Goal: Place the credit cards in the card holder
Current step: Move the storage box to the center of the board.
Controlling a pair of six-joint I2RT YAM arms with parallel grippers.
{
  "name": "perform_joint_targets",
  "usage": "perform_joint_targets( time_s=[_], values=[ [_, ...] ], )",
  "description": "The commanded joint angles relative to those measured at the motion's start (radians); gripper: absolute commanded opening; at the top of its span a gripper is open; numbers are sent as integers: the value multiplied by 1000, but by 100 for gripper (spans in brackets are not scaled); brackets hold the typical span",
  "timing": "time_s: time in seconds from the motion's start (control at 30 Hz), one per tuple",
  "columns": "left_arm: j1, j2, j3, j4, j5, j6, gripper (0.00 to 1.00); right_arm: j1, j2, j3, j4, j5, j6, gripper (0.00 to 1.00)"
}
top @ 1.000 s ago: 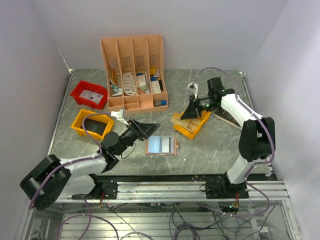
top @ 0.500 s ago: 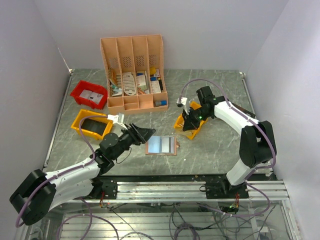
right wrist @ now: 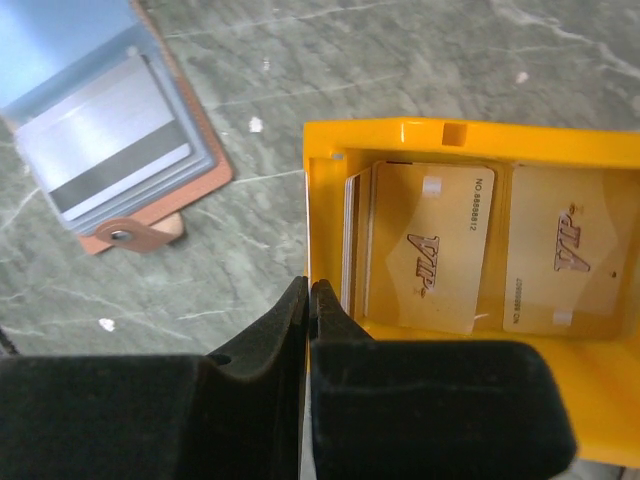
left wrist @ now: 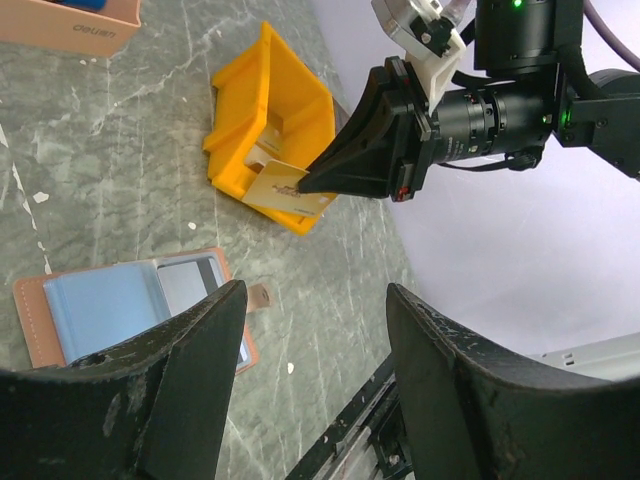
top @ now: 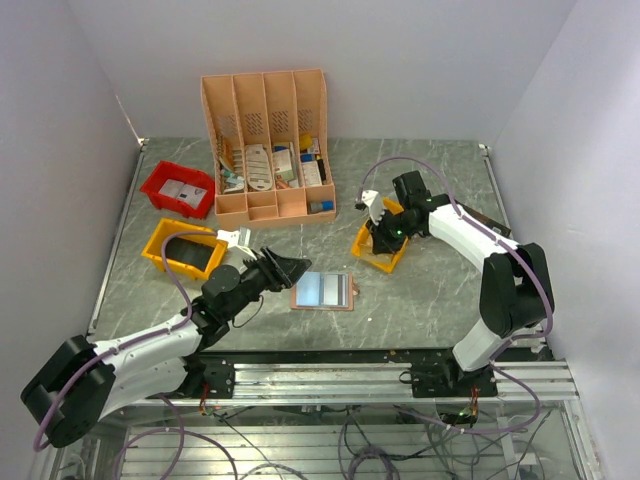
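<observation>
Left wrist view: right gripper (left wrist: 306,186) clenched on one gold card (left wrist: 275,186) at the yellow bin (left wrist: 236,142) rim. More cards (right wrist: 425,245) lie inside. Left gripper (top: 297,268) spread, empty, just beside the open card holder (top: 322,290).

White-shelled left arm (top: 150,345) and right arm (top: 465,228) with black joints, lilac cables (top: 398,161) looping along both, black bases (top: 440,375) at seven and five o'clock, matte black wedge fingers (left wrist: 180,400), green lights (left wrist: 566,118) on right wrist.

Cards (right wrist: 425,250): I read tan-gold, brown "VIP" lettering.
Card holder (right wrist: 100,130): tan-brown, pale blue pockets.
Bin (right wrist: 470,135): yellow.
Table (right wrist: 400,50): grey-green, white veins.
</observation>
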Motion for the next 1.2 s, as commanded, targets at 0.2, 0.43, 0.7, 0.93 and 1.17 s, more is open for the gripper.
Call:
perform_joint_targets(
  time_s=[0.2, 0.43, 0.7, 0.93, 1.17],
  values=[
    [7, 7, -12, 34, -18, 9, 69, -42, 14, 41, 106, 189, 63, 0],
    [7, 51, -21, 123, 5, -20, 69, -123, 64, 113, 96, 89, 63, 0],
    [7, 140, -6, 301, 48, -49, 69, -137, -5, 137, 20, -259, 91, 0],
    [7, 249, 55, 524, 90, -65, 68, -164, -29, 205, 184, -640, 419, 0],
    [6, 267, 133, 578, 63, -46, 69, -172, -103, -3, 1107, -725, 1315, 0]
  ],
)
